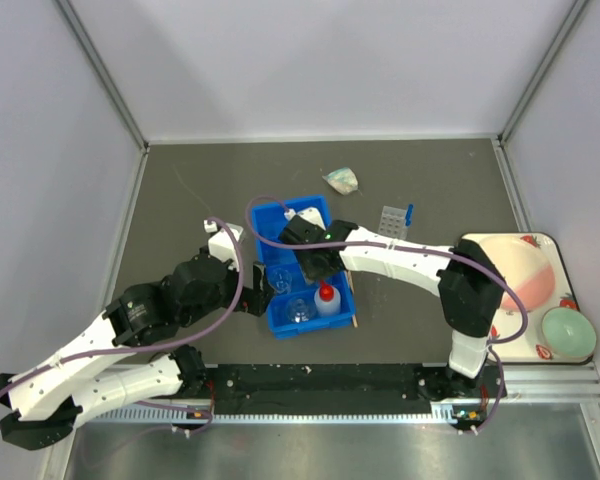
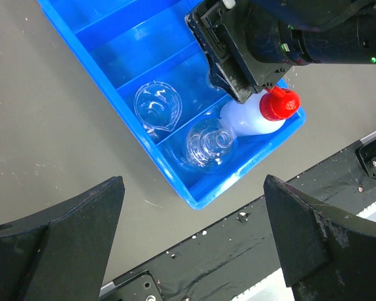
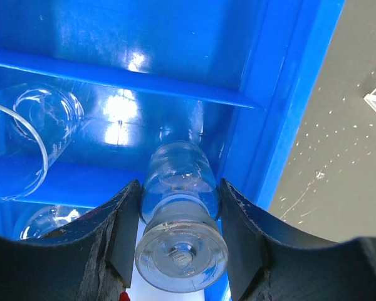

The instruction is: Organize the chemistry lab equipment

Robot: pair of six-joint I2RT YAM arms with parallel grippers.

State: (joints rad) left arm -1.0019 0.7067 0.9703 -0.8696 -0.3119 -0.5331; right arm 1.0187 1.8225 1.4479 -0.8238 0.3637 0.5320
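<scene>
My right gripper is shut on a small clear glass flask and holds it inside the blue divided bin, close to its right wall. A clear beaker lies in the compartment to the left. From above, the right gripper hangs over the bin's middle. The white squeeze bottle with a red nozzle, a beaker and a round flask sit in the bin's near compartments. My left gripper stands open over the table beside the bin's near corner, holding nothing.
A clear tube rack with a blue-capped tube stands right of the bin. A crumpled clear plastic bag lies behind it. A wooden clamp rests along the bin's right side. The strawberry tray with its green bowl sits far right.
</scene>
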